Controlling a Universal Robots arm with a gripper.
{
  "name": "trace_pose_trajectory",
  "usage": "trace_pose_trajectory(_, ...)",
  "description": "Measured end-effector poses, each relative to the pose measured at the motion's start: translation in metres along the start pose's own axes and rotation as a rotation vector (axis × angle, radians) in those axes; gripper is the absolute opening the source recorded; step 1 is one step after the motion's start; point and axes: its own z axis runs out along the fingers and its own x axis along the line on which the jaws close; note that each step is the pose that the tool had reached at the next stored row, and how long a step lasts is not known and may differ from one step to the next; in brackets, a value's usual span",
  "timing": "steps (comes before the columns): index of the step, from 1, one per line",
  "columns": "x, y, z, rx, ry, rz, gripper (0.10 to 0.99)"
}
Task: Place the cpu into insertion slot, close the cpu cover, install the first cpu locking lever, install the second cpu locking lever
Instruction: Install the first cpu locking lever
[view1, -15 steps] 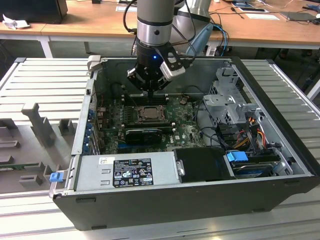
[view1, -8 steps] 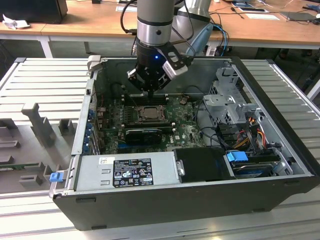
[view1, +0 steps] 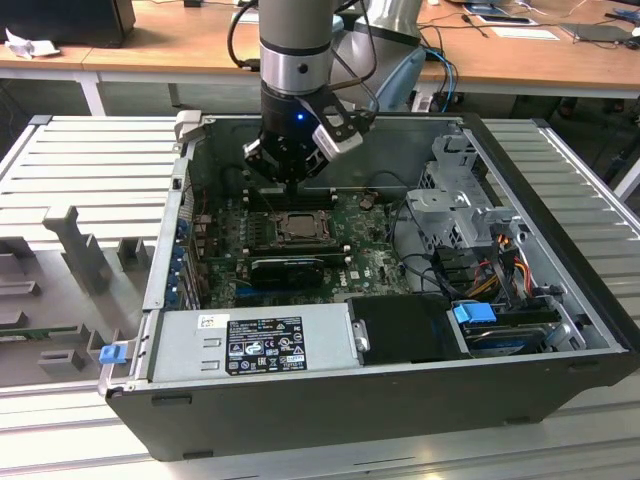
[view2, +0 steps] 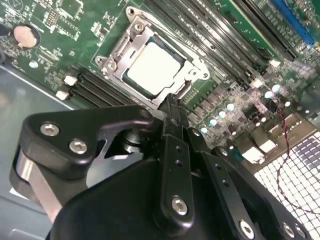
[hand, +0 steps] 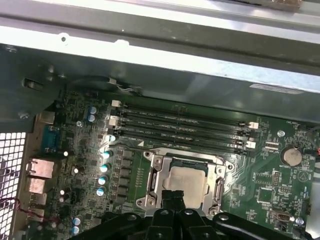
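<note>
Fingers (hand: 168, 200) pinched together, empty | tips at cpu cover (hand: 218, 176) edge | cpu (hand: 187, 179) seated | memory slots (hand: 185, 122) just beside

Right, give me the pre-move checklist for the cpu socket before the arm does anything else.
1. cpu lying flat in the insertion slot: ok.
2. cpu cover down around the chip: ok.
3. Locking levers latched: cannot tell.
4. Gripper over the cover's edge, clear of the memory slots: ok.
5. Red and black wire lying away from the socket: ok.
</note>
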Motion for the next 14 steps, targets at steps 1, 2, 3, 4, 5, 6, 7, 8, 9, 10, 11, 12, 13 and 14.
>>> trace_pose_trajectory(1, 0.0003, 0.0001, 0.0006, 0.0, -0.0002, 0.006, 0.106)
trace_pose_trajectory(2, 0.0003, 0.0002, 0.0011, 0.0, -0.0005, 0.014, 0.106)
trace_pose_trajectory(3, 0.0003, 0.0001, 0.0016, 0.0, -0.0008, 0.025, 0.106)
trace_pose_trajectory(4, 0.0003, 0.0001, 0.0021, 0.0, -0.0011, 0.038, 0.106)
trace_pose_trajectory(5, 0.0004, 0.0001, 0.0027, 0.0, -0.0015, 0.053, 0.106)
trace_pose_trajectory(6, 0.0004, 0.0001, 0.0032, 0.0, -0.0019, 0.068, 0.106)
trace_pose_trajectory(7, 0.0004, 0.0001, 0.0037, 0.0, -0.0023, 0.081, 0.106)
trace_pose_trajectory(8, 0.0004, 0.0001, 0.0043, 0.0, -0.0027, 0.095, 0.106)
trace_pose_trajectory(9, 0.0004, 0.0001, 0.0051, 0.0, -0.0034, 0.122, 0.106)
trace_pose_trajectory(10, 0.0004, 0.0, 0.0055, 0.001, -0.0038, 0.139, 0.106)
trace_pose_trajectory(11, 0.0004, 0.0, 0.0056, 0.001, -0.0039, 0.145, 0.106)
trace_pose_trajectory(12, 0.001, 0.0001, 0.0058, 0.001, -0.0048, 0.147, 0.106)
trace_pose_trajectory(13, 0.0012, 0.0002, 0.0058, 0.001, -0.0051, 0.147, 0.106)
trace_pose_trajectory(14, 0.0017, 0.0003, 0.0059, 0.001, -0.0055, 0.147, 0.106)
